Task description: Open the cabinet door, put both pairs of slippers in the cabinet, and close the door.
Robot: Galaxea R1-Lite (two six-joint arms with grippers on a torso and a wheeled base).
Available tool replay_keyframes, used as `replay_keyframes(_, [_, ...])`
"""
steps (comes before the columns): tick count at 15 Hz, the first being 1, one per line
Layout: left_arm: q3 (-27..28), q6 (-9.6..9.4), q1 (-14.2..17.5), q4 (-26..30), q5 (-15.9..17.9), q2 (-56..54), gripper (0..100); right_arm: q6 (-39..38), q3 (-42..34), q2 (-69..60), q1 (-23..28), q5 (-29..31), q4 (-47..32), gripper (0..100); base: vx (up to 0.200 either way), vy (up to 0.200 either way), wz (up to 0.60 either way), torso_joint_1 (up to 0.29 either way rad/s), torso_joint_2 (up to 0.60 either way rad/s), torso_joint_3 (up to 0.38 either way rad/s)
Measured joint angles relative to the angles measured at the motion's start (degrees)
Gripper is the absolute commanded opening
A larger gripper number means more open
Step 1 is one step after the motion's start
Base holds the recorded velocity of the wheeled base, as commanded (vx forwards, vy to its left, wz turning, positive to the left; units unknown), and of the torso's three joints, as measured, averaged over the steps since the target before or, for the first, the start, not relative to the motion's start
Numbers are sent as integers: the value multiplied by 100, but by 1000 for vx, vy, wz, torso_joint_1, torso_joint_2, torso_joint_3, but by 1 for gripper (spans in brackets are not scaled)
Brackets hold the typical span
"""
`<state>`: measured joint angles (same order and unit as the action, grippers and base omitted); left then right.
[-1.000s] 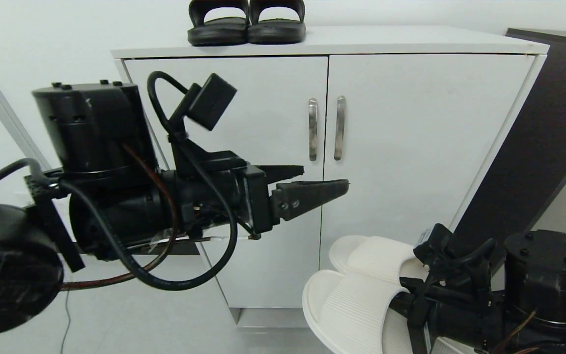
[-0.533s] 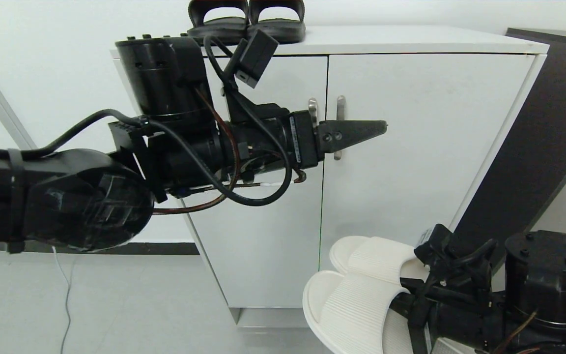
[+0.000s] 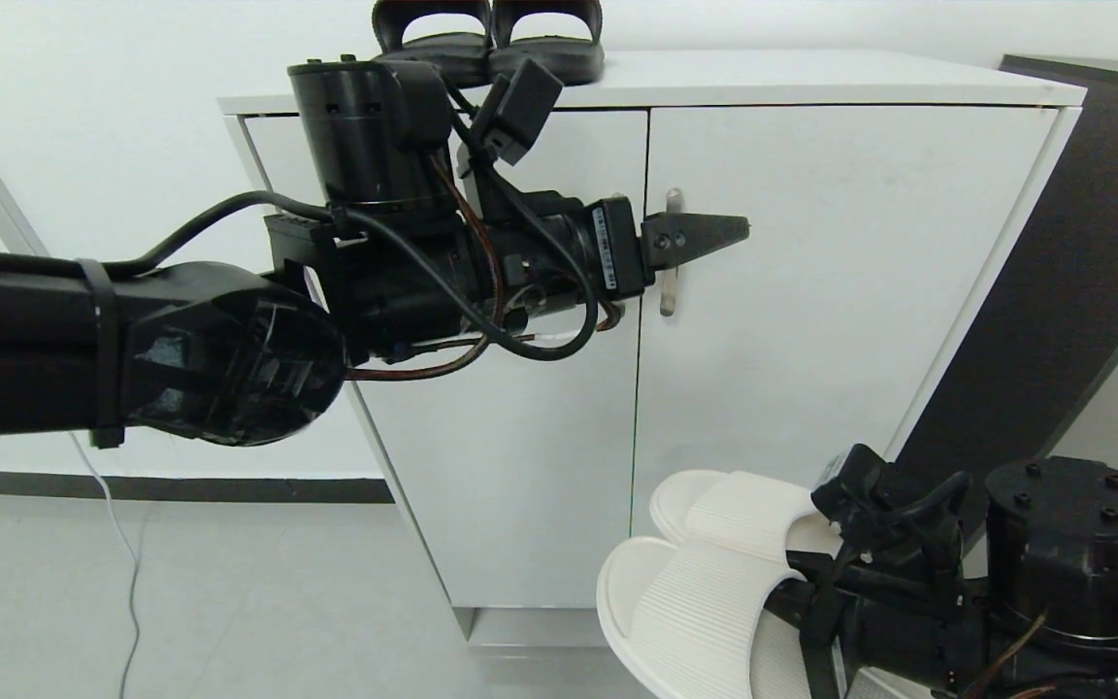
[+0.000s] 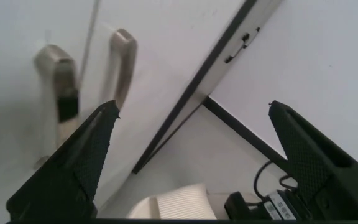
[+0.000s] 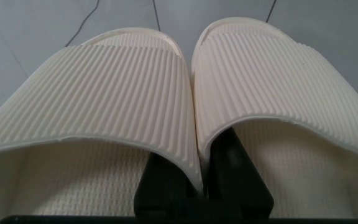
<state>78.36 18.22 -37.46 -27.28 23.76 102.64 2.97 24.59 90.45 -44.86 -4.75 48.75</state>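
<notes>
— Where is the left gripper (image 3: pixel 719 233) seen?
— In the upper middle of the head view. It is held level in front of the cabinet (image 3: pixel 811 80), with its tip laid across the right handle (image 3: pixel 668 291). Whether the handle is touched cannot be told.
— And its jaws?
— In the left wrist view they are spread wide with nothing between them. Both handles (image 4: pixel 122 62) are seen ahead at the upper left.
— Are the doors opened?
— No. Both doors (image 3: pixel 811 291) are shown shut, with a thin seam between them.
— Where are the slippers found?
— The black slippers (image 3: pixel 488 44) are set side by side on the cabinet top, at the upper edge of the frame. The white slippers (image 3: pixel 705 573) are held at the lower right, before the cabinet's foot and above the floor (image 3: pixel 229 602).
— Held by what?
— By the right gripper (image 3: pixel 802 592), which is clamped on them. In the right wrist view its dark fingers (image 5: pixel 241 168) are seen under the straps, and the pair is pressed together.
</notes>
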Motion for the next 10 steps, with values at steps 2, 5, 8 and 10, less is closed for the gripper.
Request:
replay_keyframes(2, [140,-2,0,40,-165,83,100,0,5,4,5,5,0,0,0,0,0,0,0,0])
replay_keyframes(5, [355,0,0,74,-187,245,100,0,10,11,5,5,0,0,0,0,0,0,0,0])
replay_keyframes(8, [618,0,0,343,-195,449,100,-5,2,11,16,-4,0,0,0,0,0,0,0,0])
replay_keyframes(10, [756,0,0,354,-195,571,100,-5,2,11,22,-4,0,0,0,0,0,0,0,0])
